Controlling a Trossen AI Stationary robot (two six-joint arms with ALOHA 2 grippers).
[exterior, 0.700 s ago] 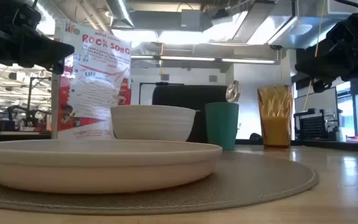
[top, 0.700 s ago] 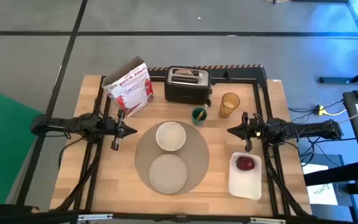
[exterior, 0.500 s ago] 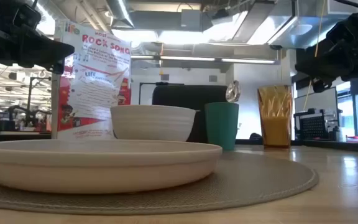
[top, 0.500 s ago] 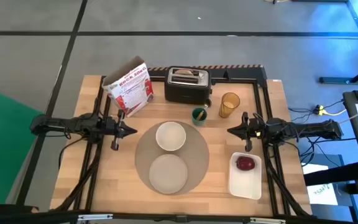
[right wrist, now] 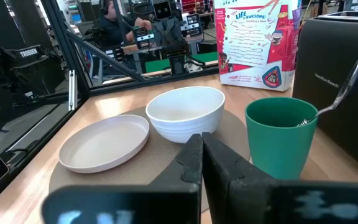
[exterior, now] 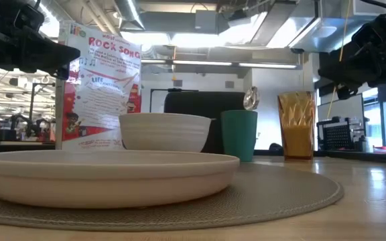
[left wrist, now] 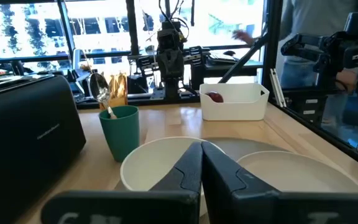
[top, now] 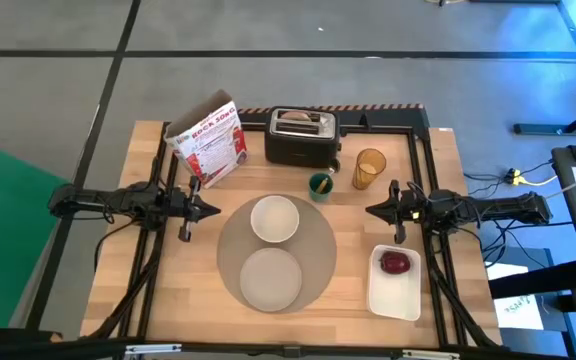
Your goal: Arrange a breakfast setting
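A round grey-beige placemat (top: 313,245) lies mid-table. A white bowl (top: 274,219) and a small white plate (top: 271,278) rest on it by their bases. The amber cup (top: 369,168) stands at the far right of the table. A red apple (top: 395,263) lies in a white tray (top: 393,297). A green cup (top: 320,184) holds a spoon (right wrist: 347,81). I cannot make out the bagel. My left gripper (top: 213,209) hovers left of the bowl, shut and empty (left wrist: 201,152). My right gripper (top: 370,210) hovers right of the bowl, shut and empty (right wrist: 202,142).
A black toaster (top: 303,135) stands at the far edge, with a cereal box (top: 211,140) upright to its left. A dark frame runs along the table's sides. Bare wood shows at the near left. People and equipment show beyond the table in the wrist views.
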